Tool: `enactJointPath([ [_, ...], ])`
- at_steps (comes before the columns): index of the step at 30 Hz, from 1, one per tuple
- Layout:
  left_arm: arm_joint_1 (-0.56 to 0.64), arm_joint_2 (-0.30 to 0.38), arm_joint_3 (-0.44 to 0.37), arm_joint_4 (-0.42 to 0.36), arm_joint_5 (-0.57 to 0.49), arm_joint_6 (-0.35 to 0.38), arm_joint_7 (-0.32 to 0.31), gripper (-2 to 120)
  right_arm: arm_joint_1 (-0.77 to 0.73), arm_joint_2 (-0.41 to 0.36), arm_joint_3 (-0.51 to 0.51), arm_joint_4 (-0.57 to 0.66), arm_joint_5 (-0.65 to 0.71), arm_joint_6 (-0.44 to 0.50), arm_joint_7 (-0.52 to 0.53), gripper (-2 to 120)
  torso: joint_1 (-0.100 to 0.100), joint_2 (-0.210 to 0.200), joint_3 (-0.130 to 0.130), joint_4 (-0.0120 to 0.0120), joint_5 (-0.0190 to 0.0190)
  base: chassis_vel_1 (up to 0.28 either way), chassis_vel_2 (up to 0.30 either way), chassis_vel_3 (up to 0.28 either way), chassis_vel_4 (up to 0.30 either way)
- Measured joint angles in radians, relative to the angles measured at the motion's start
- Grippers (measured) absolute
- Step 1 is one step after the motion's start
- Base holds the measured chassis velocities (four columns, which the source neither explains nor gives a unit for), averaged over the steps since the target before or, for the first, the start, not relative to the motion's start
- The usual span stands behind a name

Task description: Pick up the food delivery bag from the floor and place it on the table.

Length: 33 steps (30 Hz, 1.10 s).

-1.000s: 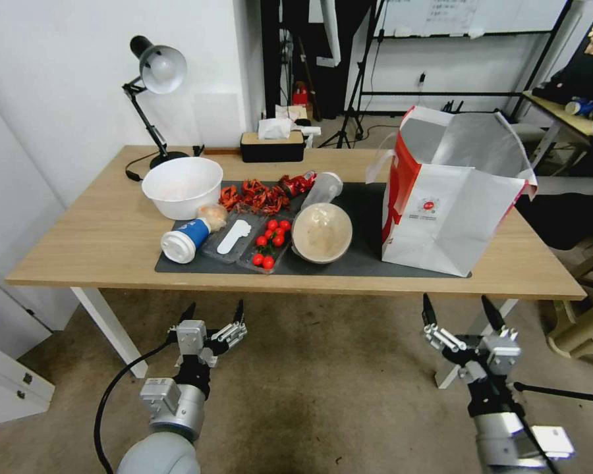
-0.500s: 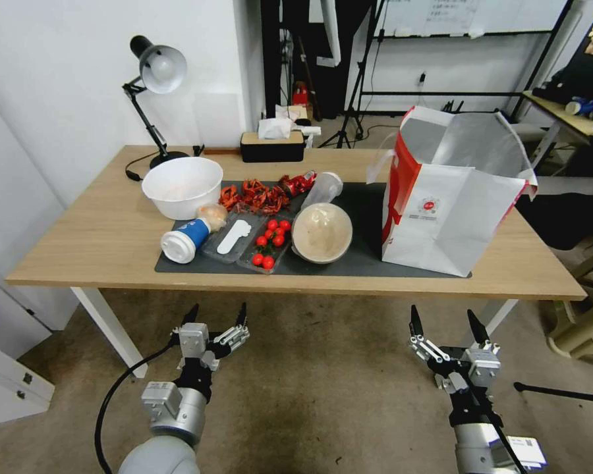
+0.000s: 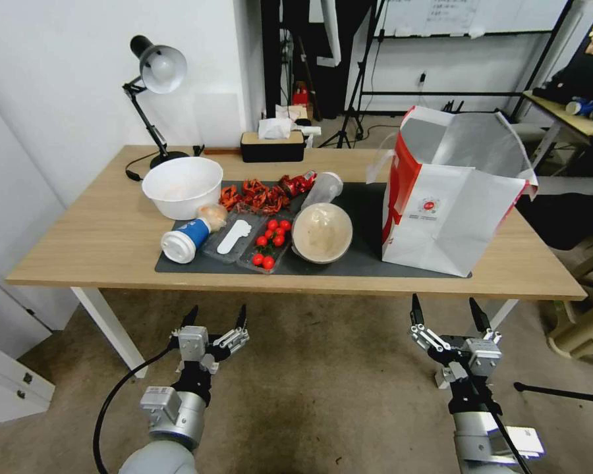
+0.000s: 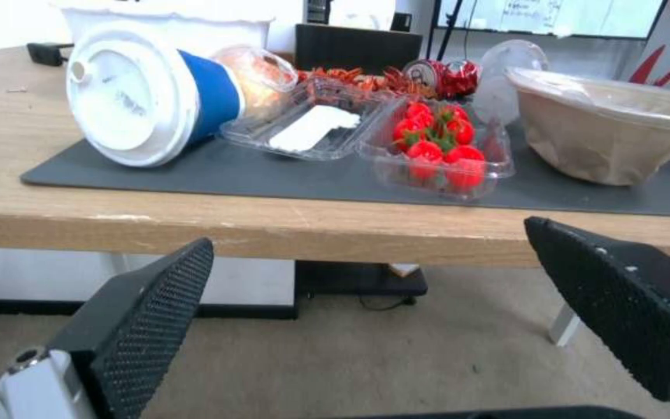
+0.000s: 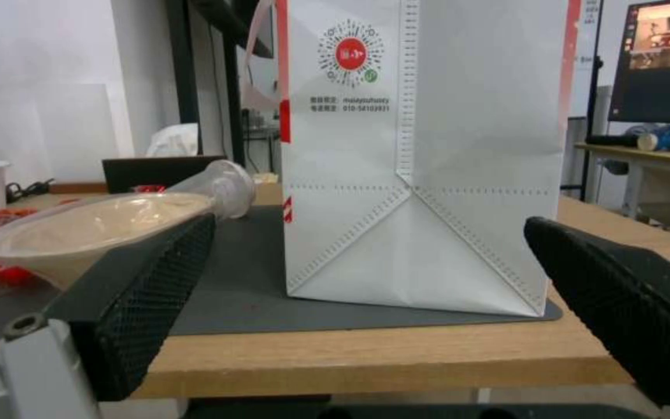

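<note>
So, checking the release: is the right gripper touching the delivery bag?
Apart. Head view shows the right gripper open below the table edge, bag standing on top.

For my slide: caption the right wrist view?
Open right gripper facing the bag standing upright on the table.

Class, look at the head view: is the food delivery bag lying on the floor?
No, the food delivery bag stands upright on the table, at the right end of the dark mat.

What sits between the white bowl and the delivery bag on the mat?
Head view: crayfish shells, a tomato tray and a lidded paper bowl, between white bowl and delivery bag.
</note>
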Motion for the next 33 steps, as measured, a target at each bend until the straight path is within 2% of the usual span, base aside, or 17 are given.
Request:
enactJointPath([
  [33, -0.001, -0.002, 0.0, 0.004, 0.005, -0.005, -0.003, 100, 0.0, -0.001, -0.003, -0.002, 0.0, 0.0, -0.004, 100, 0.0, 0.0, 0.0, 0.0, -0.0001, 0.0, 0.0, 0.0, 0.0],
])
